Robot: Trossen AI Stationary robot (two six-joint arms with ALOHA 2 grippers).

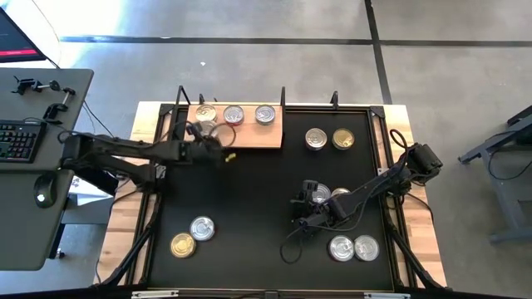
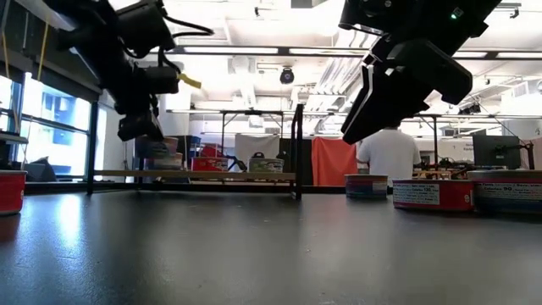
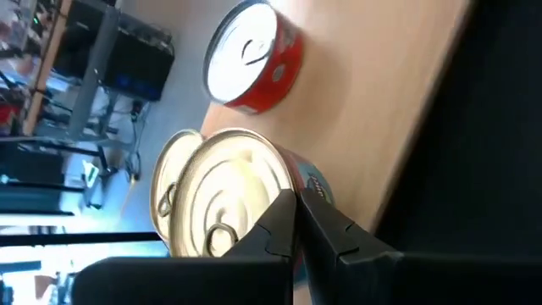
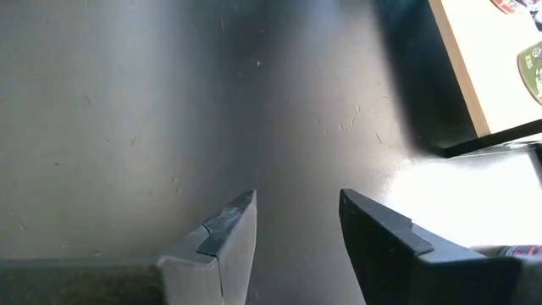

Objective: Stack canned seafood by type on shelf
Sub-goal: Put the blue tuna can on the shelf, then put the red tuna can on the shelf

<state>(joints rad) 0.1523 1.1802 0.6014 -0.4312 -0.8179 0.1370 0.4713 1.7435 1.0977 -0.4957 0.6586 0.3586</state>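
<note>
The wooden shelf (image 1: 249,138) lies at the table's far side, left of the middle, with three tins of canned seafood (image 1: 233,115) in a row on it and a fourth in front of the left one. My left gripper (image 1: 218,148) is shut and holds nothing. It hovers over the shelf's near left part. In its wrist view the shut fingers (image 3: 296,222) point at a silver-lidded tin (image 3: 229,199) with a gold lid (image 3: 169,195) behind it, and a red tin (image 3: 254,55) stands farther along the board. My right gripper (image 1: 304,211) stands open over bare table (image 4: 254,102) right of the middle, nothing between its fingers.
Loose tins stand on the black table: two at the far right (image 1: 329,139), two under my right arm (image 1: 331,196), two at the near right (image 1: 354,247), two at the near left (image 1: 193,236). A desk with a keyboard (image 1: 17,141) stands left of the table.
</note>
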